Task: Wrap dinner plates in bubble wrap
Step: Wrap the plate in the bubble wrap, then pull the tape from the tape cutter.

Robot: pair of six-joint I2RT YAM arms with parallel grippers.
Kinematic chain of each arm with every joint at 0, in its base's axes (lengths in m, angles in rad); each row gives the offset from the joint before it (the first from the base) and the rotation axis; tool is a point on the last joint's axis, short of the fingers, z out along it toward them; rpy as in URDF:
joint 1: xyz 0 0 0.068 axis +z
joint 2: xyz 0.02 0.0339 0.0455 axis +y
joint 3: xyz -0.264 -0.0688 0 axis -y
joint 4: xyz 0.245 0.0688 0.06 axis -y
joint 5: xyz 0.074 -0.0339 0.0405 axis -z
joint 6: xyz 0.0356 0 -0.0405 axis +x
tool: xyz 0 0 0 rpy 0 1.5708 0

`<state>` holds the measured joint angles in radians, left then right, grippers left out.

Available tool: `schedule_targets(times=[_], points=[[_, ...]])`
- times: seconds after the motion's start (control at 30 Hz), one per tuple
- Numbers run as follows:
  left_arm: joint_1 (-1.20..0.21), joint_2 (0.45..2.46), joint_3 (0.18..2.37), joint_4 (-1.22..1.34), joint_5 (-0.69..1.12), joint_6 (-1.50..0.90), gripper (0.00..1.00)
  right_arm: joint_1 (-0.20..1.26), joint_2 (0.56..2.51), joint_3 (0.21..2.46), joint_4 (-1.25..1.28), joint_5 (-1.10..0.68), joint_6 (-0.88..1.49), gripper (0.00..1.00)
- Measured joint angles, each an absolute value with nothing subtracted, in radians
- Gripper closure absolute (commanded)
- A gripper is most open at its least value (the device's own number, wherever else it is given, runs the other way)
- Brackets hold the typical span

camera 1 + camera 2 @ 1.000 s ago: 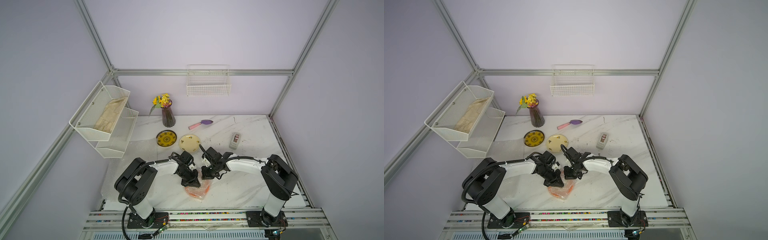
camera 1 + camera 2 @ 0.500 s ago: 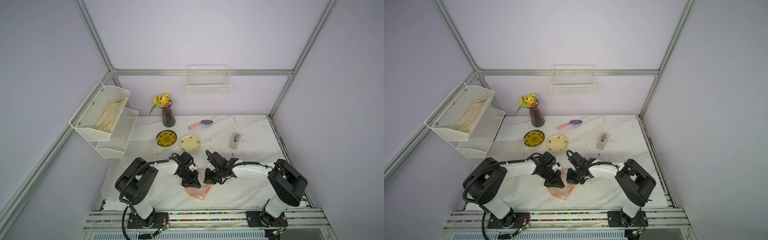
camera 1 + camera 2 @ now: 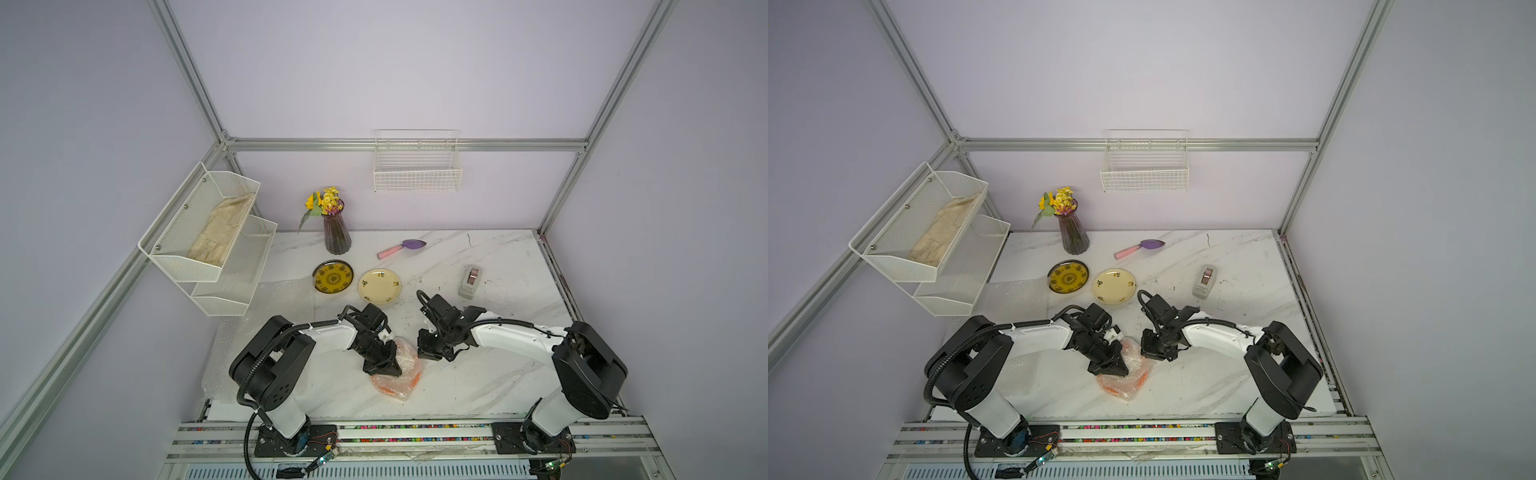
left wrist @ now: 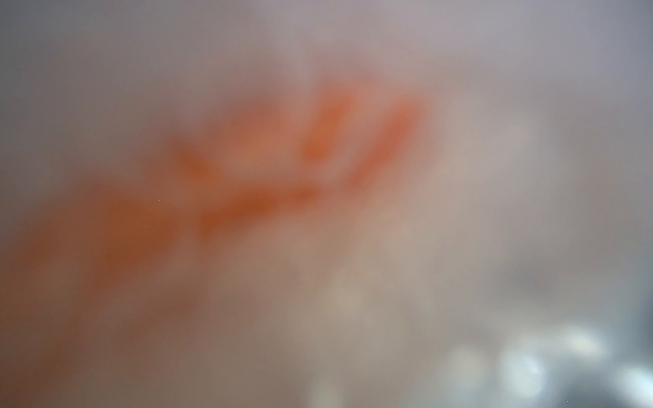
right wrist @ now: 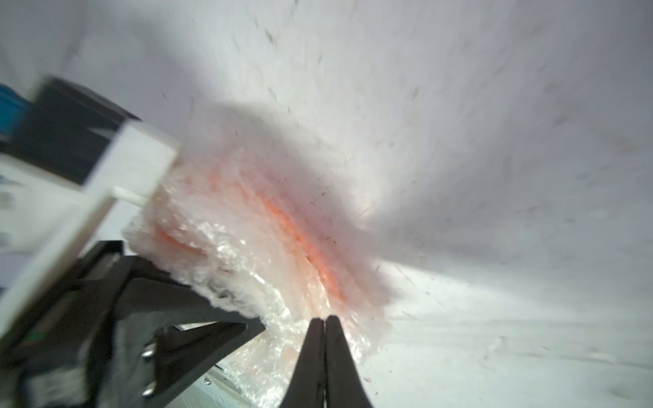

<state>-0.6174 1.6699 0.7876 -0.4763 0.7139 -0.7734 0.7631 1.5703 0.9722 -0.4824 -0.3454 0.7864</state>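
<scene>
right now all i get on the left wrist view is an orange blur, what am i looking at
Observer: A glossy orange round plate bundled in translucent bubble wrap, with the left gripper down on top of it.
Operator: and the other arm
Observer: The right gripper sits at the bundle's edge, jaws shut.
Operator: rest of the plates wrapped yet
Observer: No, the yellow patterned plate and the cream flowered plate lie bare farther back on the white marble table.

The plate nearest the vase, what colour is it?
The plate is yellow with a dark rim and ornate pattern, clearest in a top view.
</scene>
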Motion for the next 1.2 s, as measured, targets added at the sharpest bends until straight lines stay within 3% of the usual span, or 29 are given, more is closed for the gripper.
schedule_targets(times=[0.23,0.5,0.7,1.2], points=[[-0.617,1.671,0.788,-0.477,0.714,-0.766,0.9,0.415,1.5,1.053,-0.449,-0.468,0.677,0.78],[-0.617,1.671,0.788,-0.48,0.714,-0.764,0.9,0.037,1.667,1.056,-0.29,-0.639,0.633,0.59],[-0.617,1.669,0.788,-0.482,0.712,-0.764,0.9,-0.039,1.767,1.057,-0.165,-0.715,0.657,0.58],[-0.617,1.66,0.787,-0.488,0.7,-0.764,0.9,-0.054,1.934,1.069,0.117,-0.836,0.77,0.63]])
